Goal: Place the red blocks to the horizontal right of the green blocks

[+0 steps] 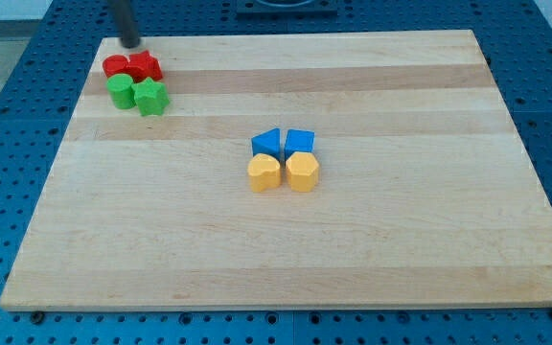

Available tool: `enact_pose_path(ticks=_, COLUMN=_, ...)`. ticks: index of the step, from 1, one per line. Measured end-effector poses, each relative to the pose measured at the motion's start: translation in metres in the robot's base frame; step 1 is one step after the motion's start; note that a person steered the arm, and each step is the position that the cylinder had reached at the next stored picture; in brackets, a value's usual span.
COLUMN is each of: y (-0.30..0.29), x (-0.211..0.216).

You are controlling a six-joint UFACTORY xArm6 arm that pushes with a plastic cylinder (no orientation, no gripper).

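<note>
Two red blocks sit near the board's top left corner: a rounded one and a star-like one to its right, touching. Just below them lie two green blocks: a rounded one and a star-like one. All four form a tight cluster. My tip rests on the board just above the red blocks, between them, very close to or touching their top edge.
A blue triangular block and a blue block sit at the board's middle, with two yellow blocks directly below them. The wooden board lies on a blue perforated table.
</note>
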State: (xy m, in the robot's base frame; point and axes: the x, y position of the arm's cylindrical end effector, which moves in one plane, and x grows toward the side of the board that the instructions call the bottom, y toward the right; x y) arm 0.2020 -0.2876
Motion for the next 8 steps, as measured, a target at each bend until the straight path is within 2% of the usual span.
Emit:
enact_pose_path(ticks=1, y=-0.016, x=0.006)
enact_pose_path(ticks=3, y=-0.011, x=0.07)
enact_pose_path(ticks=4, y=0.004, x=0.087)
enact_pose_path(ticks=5, y=0.056, x=0.087)
enact_pose_path(ticks=6, y=0.075, x=0.087)
enact_pose_path(ticks=8, y=0.056, x=0.087)
